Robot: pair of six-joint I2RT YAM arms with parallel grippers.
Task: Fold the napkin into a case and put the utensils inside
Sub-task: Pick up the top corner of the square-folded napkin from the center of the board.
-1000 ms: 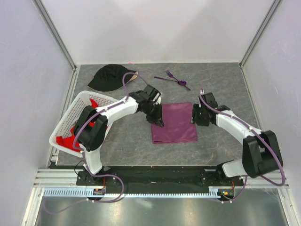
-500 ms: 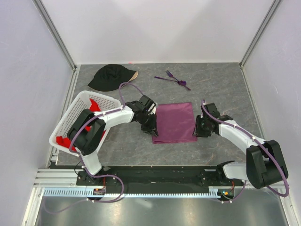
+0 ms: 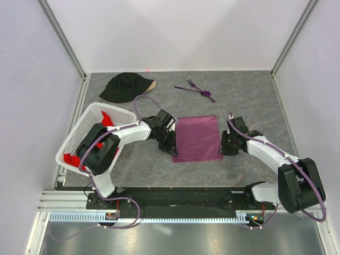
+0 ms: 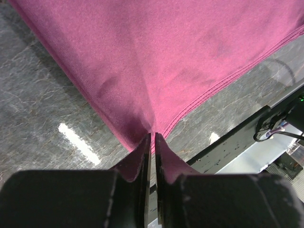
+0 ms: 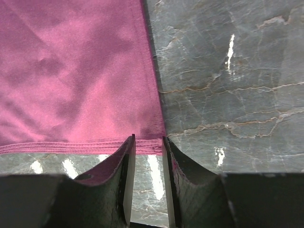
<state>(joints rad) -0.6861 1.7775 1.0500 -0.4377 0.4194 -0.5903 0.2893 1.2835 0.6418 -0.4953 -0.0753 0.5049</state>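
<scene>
The plum-purple napkin (image 3: 197,137) lies folded flat as a rectangle in the middle of the table. My left gripper (image 3: 171,150) sits at its near left corner; in the left wrist view its jaws (image 4: 153,137) are pinched together on the cloth's corner, and the napkin (image 4: 166,61) puckers toward the tips. At the near right corner is my right gripper (image 3: 223,149), its jaws (image 5: 148,140) open a finger's width around the hem of the napkin (image 5: 76,71), with its corner between them. The purple utensils (image 3: 196,89) lie together at the far side, away from both grippers.
A black cap (image 3: 125,87) lies at the far left. A white lattice basket (image 3: 79,133) holding red cloth stands on the left beside the left arm. The black rail (image 4: 237,137) at the table's near edge runs close in front of the napkin.
Both grippers have moved along the napkin's sides toward its near corners. The right jaws have narrowed. The napkin has barely shifted.
</scene>
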